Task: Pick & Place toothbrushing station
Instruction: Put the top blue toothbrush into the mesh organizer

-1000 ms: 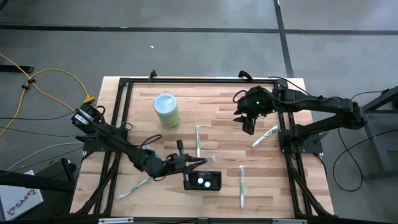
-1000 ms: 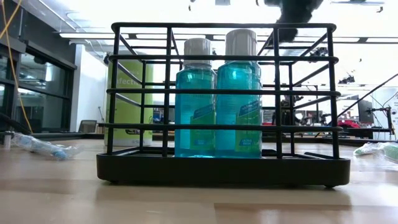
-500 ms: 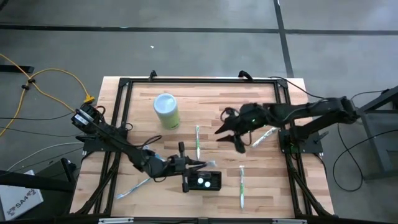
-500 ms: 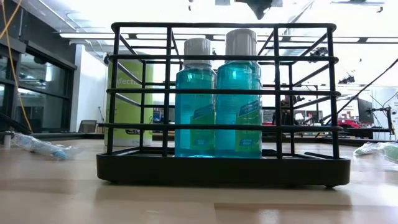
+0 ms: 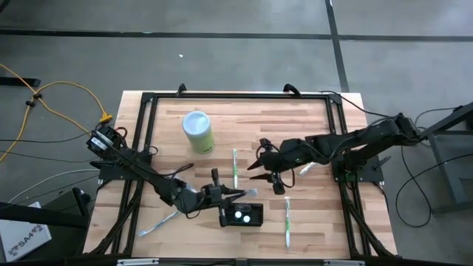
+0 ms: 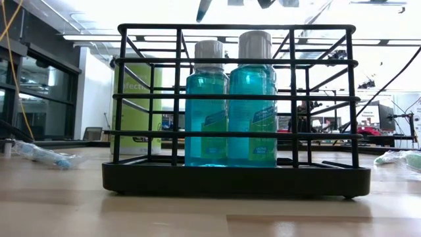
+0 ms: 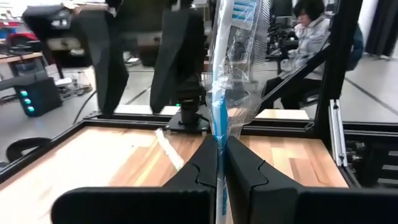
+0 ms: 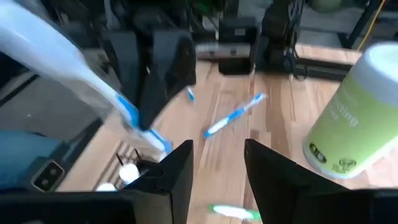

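The toothbrushing station (image 5: 242, 215), a black wire rack, stands on the wooden surface (image 5: 244, 125) near its front edge, midway between left and right. In the low view it holds 2 blue bottles (image 6: 228, 99) with pale caps, upright and side by side.

The left end effector (image 5: 235, 194) sits just behind the station, its fingers (image 7: 205, 168) pressed together and pinching a wrapped toothbrush (image 7: 229, 68), which stands upright between them in the left wrist view.

The right end effector (image 5: 260, 167) hangs over the middle of the surface, well behind the station, with its fingers (image 8: 177, 165) spread and nothing between them.

A pale green cylinder (image 5: 197, 131) stands toward the back left. Loose wrapped toothbrushes lie around: 1 (image 5: 235, 167) near centre, 1 (image 5: 287, 222) right of the station, 1 (image 5: 158, 223) front left.
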`<action>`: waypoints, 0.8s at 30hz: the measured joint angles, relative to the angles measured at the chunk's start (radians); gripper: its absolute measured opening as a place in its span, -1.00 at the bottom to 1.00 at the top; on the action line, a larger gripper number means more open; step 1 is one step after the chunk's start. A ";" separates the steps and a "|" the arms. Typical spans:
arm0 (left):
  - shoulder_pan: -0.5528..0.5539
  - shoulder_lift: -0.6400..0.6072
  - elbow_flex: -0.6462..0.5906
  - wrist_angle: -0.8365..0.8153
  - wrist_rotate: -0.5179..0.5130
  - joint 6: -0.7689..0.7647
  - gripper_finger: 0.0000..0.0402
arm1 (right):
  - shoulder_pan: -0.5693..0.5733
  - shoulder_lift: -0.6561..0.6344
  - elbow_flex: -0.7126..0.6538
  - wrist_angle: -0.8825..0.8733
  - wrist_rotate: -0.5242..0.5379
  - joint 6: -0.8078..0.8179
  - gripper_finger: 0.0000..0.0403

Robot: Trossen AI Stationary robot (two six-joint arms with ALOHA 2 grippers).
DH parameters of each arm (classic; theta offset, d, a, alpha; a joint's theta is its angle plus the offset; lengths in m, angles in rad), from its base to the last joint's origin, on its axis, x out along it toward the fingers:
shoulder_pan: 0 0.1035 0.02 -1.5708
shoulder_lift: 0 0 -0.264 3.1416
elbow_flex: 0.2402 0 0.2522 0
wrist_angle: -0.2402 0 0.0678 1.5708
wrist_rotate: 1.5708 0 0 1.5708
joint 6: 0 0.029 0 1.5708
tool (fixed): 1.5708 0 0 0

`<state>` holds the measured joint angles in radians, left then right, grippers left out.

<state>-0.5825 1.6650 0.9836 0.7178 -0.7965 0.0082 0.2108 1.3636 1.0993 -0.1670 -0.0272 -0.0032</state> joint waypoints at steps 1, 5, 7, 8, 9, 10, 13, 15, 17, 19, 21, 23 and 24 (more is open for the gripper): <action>-0.003 0.000 0.000 -0.004 -0.011 0.002 -0.99 | 0.007 -0.004 0.001 0.004 0.002 0.000 -0.33; -0.014 0.000 0.000 -0.008 -0.021 0.002 -0.99 | 0.033 -0.003 0.001 0.005 0.003 0.002 -0.33; -0.014 0.000 0.000 -0.011 -0.021 0.002 -0.99 | 0.047 -0.003 0.001 0.020 0.003 0.002 -0.33; -0.014 0.000 0.000 -0.013 -0.021 0.002 -0.99 | 0.055 -0.004 0.001 0.027 0.003 0.002 -0.33; -0.014 0.000 0.000 -0.013 -0.021 0.002 -0.99 | 0.061 -0.004 0.001 0.028 0.003 0.003 -0.33; -0.014 0.000 0.000 -0.013 -0.021 0.001 -0.99 | 0.067 -0.004 0.001 0.028 0.003 0.004 -0.33; -0.014 0.000 0.000 -0.019 -0.021 -0.005 -0.99 | 0.086 -0.004 0.001 0.048 0.003 0.006 -0.33; -0.014 0.000 0.000 -0.020 -0.021 -0.007 -0.99 | 0.099 -0.004 0.001 0.067 0.003 0.006 -0.33; -0.014 0.000 0.000 -0.022 -0.020 -0.013 -0.99 | 0.111 -0.004 0.001 0.077 0.003 0.003 -0.33; -0.014 0.000 0.000 -0.024 -0.021 -0.015 -0.99 | 0.117 -0.004 0.001 0.083 0.003 0.002 -0.33; -0.014 0.000 0.000 -0.023 -0.020 -0.022 -0.99 | 0.119 -0.004 0.001 0.083 0.002 0.001 -0.33; -0.014 0.000 0.000 -0.024 -0.007 -0.032 -0.99 | 0.118 -0.004 0.001 0.093 0.002 0.001 -0.33; -0.013 0.000 0.000 -0.023 0.005 -0.033 -0.99 | 0.118 -0.004 0.001 0.099 0.000 0.001 -0.33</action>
<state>-0.5960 1.6650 0.9836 0.6949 -0.7913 -0.0244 0.3283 1.3598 1.1004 -0.0682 -0.0269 -0.0025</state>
